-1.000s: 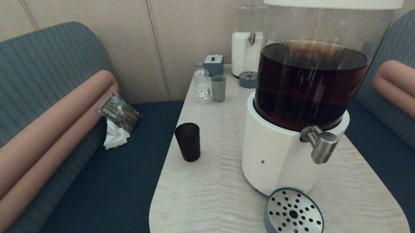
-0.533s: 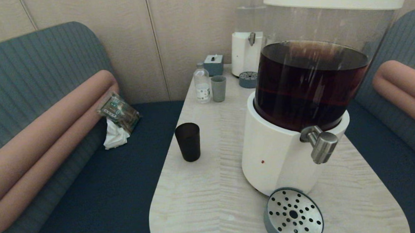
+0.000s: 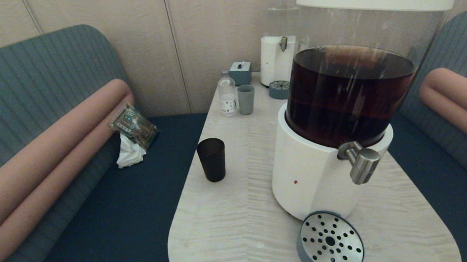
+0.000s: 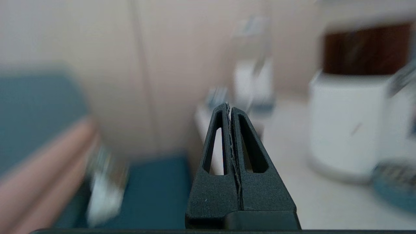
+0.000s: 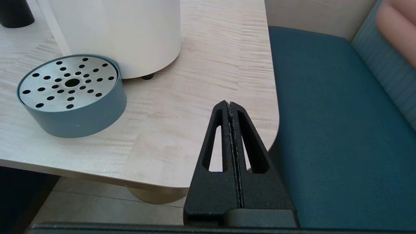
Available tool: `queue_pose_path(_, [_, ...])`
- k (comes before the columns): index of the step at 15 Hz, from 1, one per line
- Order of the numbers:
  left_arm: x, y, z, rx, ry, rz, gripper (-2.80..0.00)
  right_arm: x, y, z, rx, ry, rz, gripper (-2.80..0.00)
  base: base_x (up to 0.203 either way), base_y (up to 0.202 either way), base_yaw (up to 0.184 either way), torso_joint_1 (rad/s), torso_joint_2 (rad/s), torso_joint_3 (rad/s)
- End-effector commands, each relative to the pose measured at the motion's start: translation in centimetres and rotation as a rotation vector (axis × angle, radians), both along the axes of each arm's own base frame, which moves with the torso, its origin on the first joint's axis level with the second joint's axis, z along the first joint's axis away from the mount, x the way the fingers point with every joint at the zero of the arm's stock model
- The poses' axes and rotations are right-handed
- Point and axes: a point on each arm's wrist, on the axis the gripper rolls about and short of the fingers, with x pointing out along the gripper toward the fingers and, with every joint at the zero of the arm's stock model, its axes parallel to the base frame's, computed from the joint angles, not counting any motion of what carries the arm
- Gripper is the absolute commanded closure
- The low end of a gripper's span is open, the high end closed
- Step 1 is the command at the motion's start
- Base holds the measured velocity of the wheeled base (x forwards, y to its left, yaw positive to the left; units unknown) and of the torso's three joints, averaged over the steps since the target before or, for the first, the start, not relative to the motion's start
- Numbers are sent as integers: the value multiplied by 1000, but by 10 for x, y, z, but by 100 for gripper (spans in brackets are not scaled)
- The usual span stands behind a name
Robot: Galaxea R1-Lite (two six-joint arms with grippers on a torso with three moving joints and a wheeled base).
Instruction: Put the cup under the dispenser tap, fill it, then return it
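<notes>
The black cup stands upright near the table's left edge, left of the big dispenser of dark brown liquid. Only the cup's base shows in the right wrist view. The dispenser's steel tap juts toward me, and the grey-blue drip tray with its perforated steel top lies on the table below it. Neither arm shows in the head view. My left gripper is shut and empty, held in the air well short of the table. My right gripper is shut and empty, near the table's near right corner.
A water bottle, a grey-green cup, a small grey box and a smaller clear-liquid dispenser with its own drip tray stand at the table's far end. Blue benches flank the table; a packet and tissue lie on the left one.
</notes>
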Motion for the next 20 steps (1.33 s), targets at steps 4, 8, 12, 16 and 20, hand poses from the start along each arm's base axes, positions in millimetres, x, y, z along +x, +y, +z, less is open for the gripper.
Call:
queue_pose_path(4, [15, 3, -35, 15, 336, 143, 0, 0, 0, -2, -1, 4, 1, 0, 0, 0, 0, 0, 0, 0])
queue_pose_path(8, [17, 5, -51, 36, 480, 237, 0, 0, 0, -2, -1, 4, 1, 0, 0, 0, 0, 0, 0, 0])
queue_pose_path(12, [17, 5, -55, -6, 535, 233, 0, 0, 0, -2, -1, 4, 1, 0, 0, 0, 0, 0, 0, 0])
queue_pose_path(16, [17, 5, -55, -31, 539, 233, 0, 0, 0, -2, -1, 4, 1, 0, 0, 0, 0, 0, 0, 0])
queue_pose_path(20, [17, 5, -55, -31, 539, 233, 0, 0, 0, -2, -1, 4, 1, 0, 0, 0, 0, 0, 0, 0])
